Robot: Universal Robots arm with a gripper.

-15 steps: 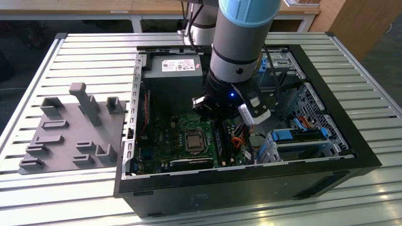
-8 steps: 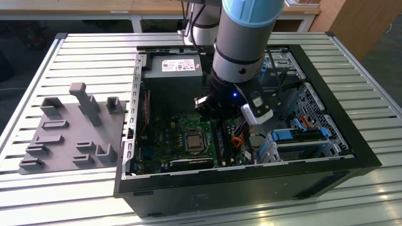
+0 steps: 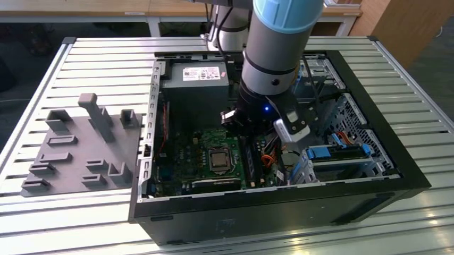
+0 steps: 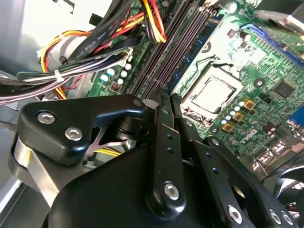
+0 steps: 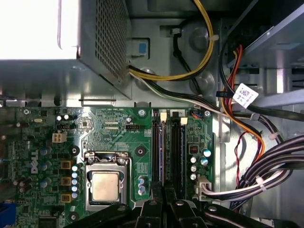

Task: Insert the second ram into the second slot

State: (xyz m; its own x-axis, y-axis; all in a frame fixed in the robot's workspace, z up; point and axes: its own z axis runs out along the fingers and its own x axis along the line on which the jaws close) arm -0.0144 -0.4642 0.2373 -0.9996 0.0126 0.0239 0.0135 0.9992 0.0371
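You have the gripper (image 5: 165, 189) inside the computer case (image 3: 284, 218), hanging from the arm (image 3: 273, 53); its tips sit just beside the processor socket (image 5: 105, 183), over the memory slots (image 5: 176, 147) that run along the socket's side. In both wrist views the jaws stand drawn together, tip almost against tip; you cannot tell whether anything thin is pinched between them. The second ram (image 5: 161, 147), so far as you can make it out, is the thin blue edge lying between the two dark slots, just beside the socket and in line with the fingertips. The cable bundle (image 5: 266, 166) lies beyond the slots, well apart from the socket.
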